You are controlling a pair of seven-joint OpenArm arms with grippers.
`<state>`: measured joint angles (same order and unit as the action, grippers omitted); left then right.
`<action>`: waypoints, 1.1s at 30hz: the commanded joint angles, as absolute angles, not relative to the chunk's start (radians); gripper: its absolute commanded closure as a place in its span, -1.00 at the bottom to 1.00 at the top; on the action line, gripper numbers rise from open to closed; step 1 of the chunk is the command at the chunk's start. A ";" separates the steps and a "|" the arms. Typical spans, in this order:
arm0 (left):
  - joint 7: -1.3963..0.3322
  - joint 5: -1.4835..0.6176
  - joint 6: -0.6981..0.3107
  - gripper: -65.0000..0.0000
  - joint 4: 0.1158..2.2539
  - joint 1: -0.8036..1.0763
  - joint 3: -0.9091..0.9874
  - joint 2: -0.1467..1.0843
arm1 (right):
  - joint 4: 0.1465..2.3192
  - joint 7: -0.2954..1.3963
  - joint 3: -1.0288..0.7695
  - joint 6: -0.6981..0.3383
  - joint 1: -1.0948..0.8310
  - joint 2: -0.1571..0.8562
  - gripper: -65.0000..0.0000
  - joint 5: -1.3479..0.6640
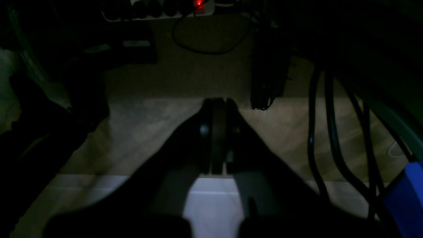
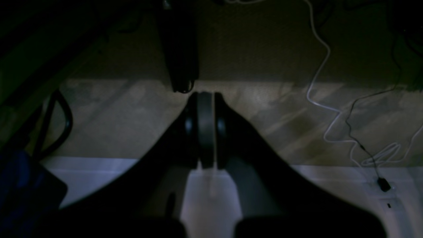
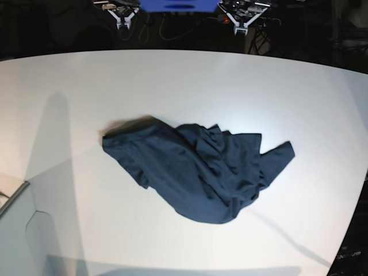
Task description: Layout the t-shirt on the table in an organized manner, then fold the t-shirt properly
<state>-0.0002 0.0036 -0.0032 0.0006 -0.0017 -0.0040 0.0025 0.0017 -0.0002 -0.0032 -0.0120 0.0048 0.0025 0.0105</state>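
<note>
The t-shirt point(image 3: 198, 169), dark navy, lies crumpled in a loose heap near the middle of the white table point(image 3: 184, 80), one sleeve sticking out to the right. Both arms sit beyond the table's far edge, well away from the cloth. In the base view my left gripper point(image 3: 244, 29) is at the top right and my right gripper point(image 3: 125, 24) at the top left. In the dim left wrist view the left gripper point(image 1: 218, 103) has its fingers pressed together on nothing. The right gripper point(image 2: 205, 96) looks the same. Neither wrist view shows the t-shirt.
Past the table edge point(image 1: 92, 185) the wrist views show a wooden floor with black cables point(image 1: 330, 132), a white cable point(image 2: 317, 86) and a power strip with a red light point(image 1: 199, 4). A blue base part point(image 3: 178, 4) sits between the arms. A lower ledge point(image 3: 14, 201) lies front left.
</note>
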 commanded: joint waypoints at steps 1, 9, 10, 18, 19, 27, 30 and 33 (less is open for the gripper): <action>-0.002 0.004 0.004 1.00 0.002 -0.005 -0.005 0.001 | 0.000 0.002 -0.001 0.002 0.002 0.001 1.00 0.004; -0.001 0.005 0.004 1.00 0.002 -0.002 -0.005 0.002 | 0.000 0.002 -0.001 0.002 0.002 0.001 1.00 0.004; -0.001 0.005 0.004 1.00 0.002 0.001 -0.005 0.002 | 0.000 0.002 -0.001 0.002 0.001 0.001 1.00 0.004; 0.001 0.001 0.004 1.00 0.005 0.028 -0.001 0.045 | 0.000 0.002 -0.002 0.002 -0.015 -0.007 1.00 0.004; 0.002 0.001 0.004 1.00 0.005 0.027 -0.001 0.044 | 0.000 0.001 -0.002 0.002 -0.022 -0.007 1.00 0.004; 0.002 -0.001 -0.001 1.00 0.217 0.108 0.001 0.044 | 0.005 -0.001 -0.004 0.002 -0.025 -0.027 1.00 0.004; 0.002 -0.001 -0.001 1.00 0.263 0.133 0.001 0.044 | 0.097 -0.001 -0.004 0.002 -0.074 -0.028 1.00 0.004; 0.002 -0.002 -0.002 1.00 0.266 0.134 0.001 0.051 | 0.246 -0.001 0.001 0.002 -0.151 -0.028 1.00 0.004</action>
<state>-0.0082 -0.0017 -0.0032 0.2577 0.1390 -0.0006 0.0479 0.2501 0.0006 -0.0002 -0.0013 -0.1390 -0.0277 0.0082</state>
